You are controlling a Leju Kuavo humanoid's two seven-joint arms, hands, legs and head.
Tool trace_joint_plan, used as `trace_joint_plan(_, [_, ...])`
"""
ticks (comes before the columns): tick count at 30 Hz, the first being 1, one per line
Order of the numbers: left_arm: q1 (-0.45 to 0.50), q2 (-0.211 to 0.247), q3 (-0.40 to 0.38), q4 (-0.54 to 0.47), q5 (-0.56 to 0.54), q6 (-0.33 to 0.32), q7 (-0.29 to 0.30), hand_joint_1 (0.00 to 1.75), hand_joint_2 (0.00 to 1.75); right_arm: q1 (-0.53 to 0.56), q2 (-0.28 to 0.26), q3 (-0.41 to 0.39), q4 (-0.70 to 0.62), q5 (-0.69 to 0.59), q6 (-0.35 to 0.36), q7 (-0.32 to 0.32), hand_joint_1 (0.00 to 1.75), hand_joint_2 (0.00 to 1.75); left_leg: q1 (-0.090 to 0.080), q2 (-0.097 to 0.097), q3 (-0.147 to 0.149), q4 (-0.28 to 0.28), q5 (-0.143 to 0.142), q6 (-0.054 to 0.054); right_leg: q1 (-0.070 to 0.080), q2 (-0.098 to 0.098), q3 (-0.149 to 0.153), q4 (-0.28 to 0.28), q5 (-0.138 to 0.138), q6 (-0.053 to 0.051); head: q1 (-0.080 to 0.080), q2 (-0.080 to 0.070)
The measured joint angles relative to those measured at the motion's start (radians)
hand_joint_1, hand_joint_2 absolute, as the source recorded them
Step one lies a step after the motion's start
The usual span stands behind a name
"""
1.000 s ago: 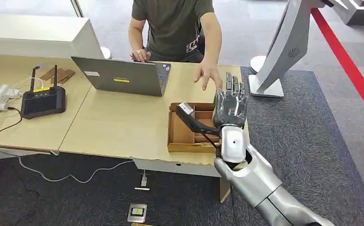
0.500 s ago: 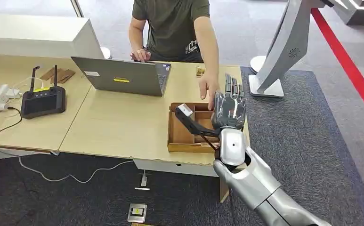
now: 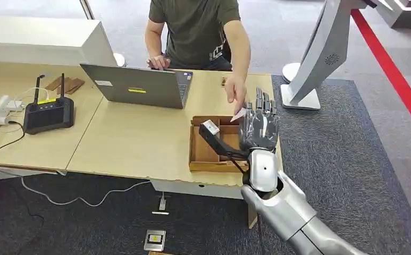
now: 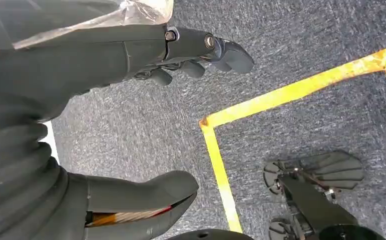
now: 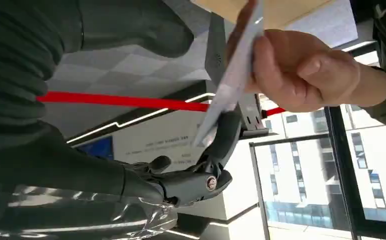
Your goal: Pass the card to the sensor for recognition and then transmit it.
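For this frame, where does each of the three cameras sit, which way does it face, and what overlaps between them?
Head view: high on the body, looking forward and down at the table; right hand raised over the cardboard box, meeting a person's hand.
Left wrist view: behind the hanging left hand, facing the carpet with yellow tape.
Right wrist view: behind the right hand, facing upward at the person's hand taking a card.
Shared: head and right wrist views both show the person's hand and the card.
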State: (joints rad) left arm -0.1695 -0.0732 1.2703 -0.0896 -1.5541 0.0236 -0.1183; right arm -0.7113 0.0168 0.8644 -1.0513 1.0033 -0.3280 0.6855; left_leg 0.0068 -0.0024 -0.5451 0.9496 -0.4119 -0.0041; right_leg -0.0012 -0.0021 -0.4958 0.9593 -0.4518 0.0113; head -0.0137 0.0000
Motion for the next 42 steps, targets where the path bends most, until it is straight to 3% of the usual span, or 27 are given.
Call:
trace_joint_plan(4, [0.000,0.000,0.000,0.000,0.000,0.003,0.000,0.00,1.75,0.010,0.000,-0.006,-0.001,-0.026,-0.047,-0.021,0.00,1.75,0.000,0.000,0.000,0.000,0.000,0.000,0.000,0.000,0.000,0.000,0.000,0.000,0.000,0.000])
trace_joint_plan(8, [0.002,0.000,0.000,0.000,0.000,0.011,0.000,0.00,1.75,0.032,-0.001,-0.028,-0.026,-0.129,-0.180,-0.105,0.00,1.75,0.000,0.000,0.000,0.000,0.000,0.000,0.000,0.000,0.000,0.000,0.000,0.000,0.000,0.000])
trace_joint_plan(12, [0.006,0.000,0.000,0.000,0.000,0.015,-0.008,0.00,1.75,0.065,-0.008,-0.045,-0.086,-0.169,-0.269,-0.192,0.00,1.75,0.000,0.000,0.000,0.000,0.000,0.000,0.000,0.000,0.000,0.000,0.000,0.000,0.000,0.000])
trace_joint_plan(17, [0.016,0.000,0.000,0.000,0.000,0.024,-0.020,0.00,1.75,0.163,-0.034,-0.052,-0.243,-0.257,-0.303,-0.301,0.00,1.75,0.000,0.000,0.000,0.000,0.000,0.000,0.000,0.000,0.000,0.000,0.000,0.000,0.000,0.000])
trace_joint_plan(23, [0.021,0.000,0.000,0.000,0.000,0.027,-0.025,0.00,1.75,0.269,-0.077,-0.049,-0.413,-0.240,-0.197,-0.313,0.00,1.75,0.000,0.000,0.000,0.000,0.000,0.000,0.000,0.000,-0.001,-0.001,0.000,0.000,0.000,0.000])
trace_joint_plan(26, [0.023,0.001,0.000,0.000,0.000,0.027,-0.030,0.00,1.75,0.318,-0.097,-0.048,-0.484,-0.121,-0.109,-0.300,0.00,1.75,0.000,0.000,0.000,0.000,0.000,0.000,0.000,0.000,-0.001,-0.001,0.000,0.000,0.000,0.000])
trace_joint_plan(29, [0.028,0.006,0.002,-0.001,0.000,0.016,-0.031,0.00,1.75,0.347,-0.116,-0.047,-0.538,0.079,0.014,-0.277,0.00,1.75,0.000,0.000,0.000,0.000,0.000,0.000,0.000,0.000,-0.001,-0.001,0.000,0.000,0.000,0.000])
trace_joint_plan(33, [0.029,0.015,0.010,-0.002,0.000,0.010,-0.031,0.00,1.75,0.365,-0.130,-0.040,-0.567,0.245,0.134,-0.298,0.00,1.75,0.000,0.000,0.000,0.000,0.000,0.000,0.000,0.000,0.000,-0.001,0.000,0.000,0.000,0.000])
trace_joint_plan(42, [0.028,0.016,0.036,-0.002,0.003,0.030,-0.022,0.00,1.75,0.375,-0.122,0.016,-0.503,0.218,0.163,-0.359,0.00,1.75,0.000,0.000,-0.001,0.000,0.000,0.000,0.000,0.000,0.000,-0.001,0.000,0.000,0.000,0.000])
